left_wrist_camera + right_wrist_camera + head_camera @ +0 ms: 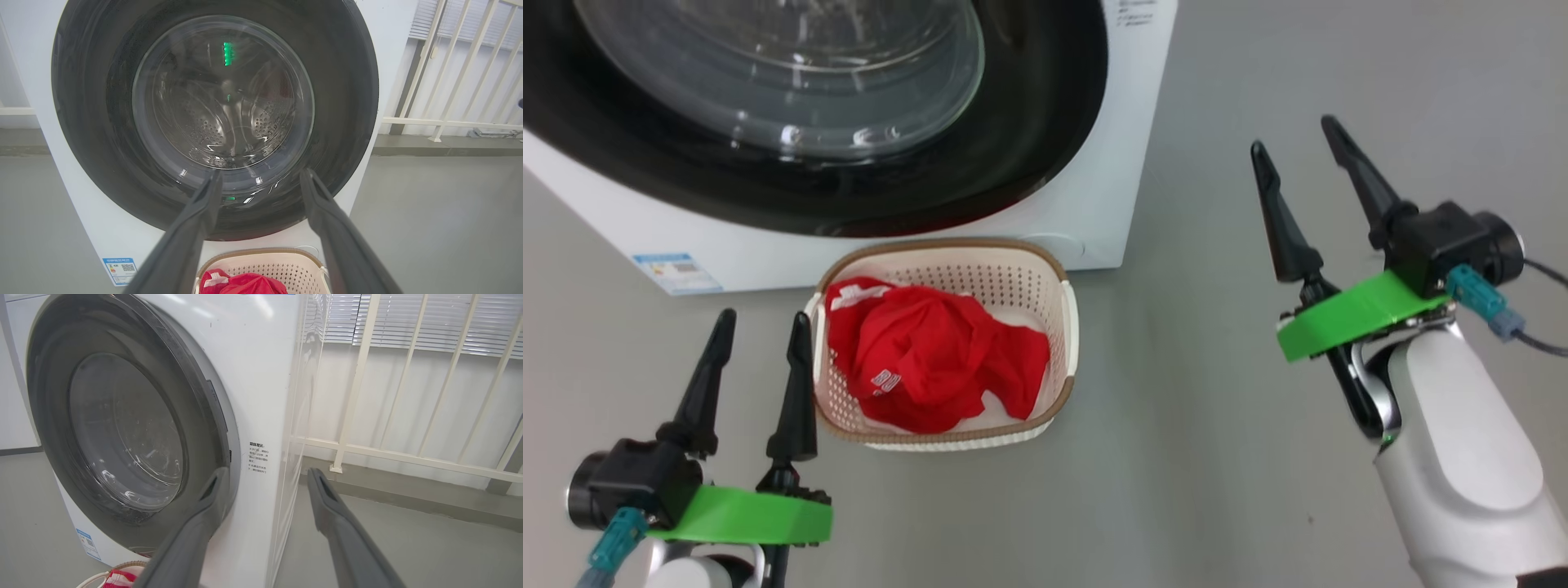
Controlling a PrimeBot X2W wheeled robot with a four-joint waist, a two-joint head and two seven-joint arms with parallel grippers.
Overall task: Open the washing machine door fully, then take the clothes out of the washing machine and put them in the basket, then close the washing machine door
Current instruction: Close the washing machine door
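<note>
A: From the head, why does the basket (1066, 327) sit just in front of the washing machine (1094, 212)?

B: Likely for a short carry from the drum. The red clothes (931, 359) lie heaped inside it, under the washing machine door (792, 90), which looks shut. The left end effector (765, 318) hangs just beside the basket and the right end effector (1294, 135) is well off to the machine's right. Both have their fingers spread and hold nothing. The door's top is cut off.

A: And the left wrist?

B: It faces the door squarely, fingers parted. The steel drum (229, 126) shows through the glass, but reflections stop me telling whether it is empty. Only the top of the clothes shows at the bottom edge, below the machine.

A: The right wrist?

B: It looks at the machine's right front corner, past a warning sticker (258, 457), with a railing (367, 396) behind. The door seems flush with the front, so the task looks finished. I cannot make out the latch.
</note>
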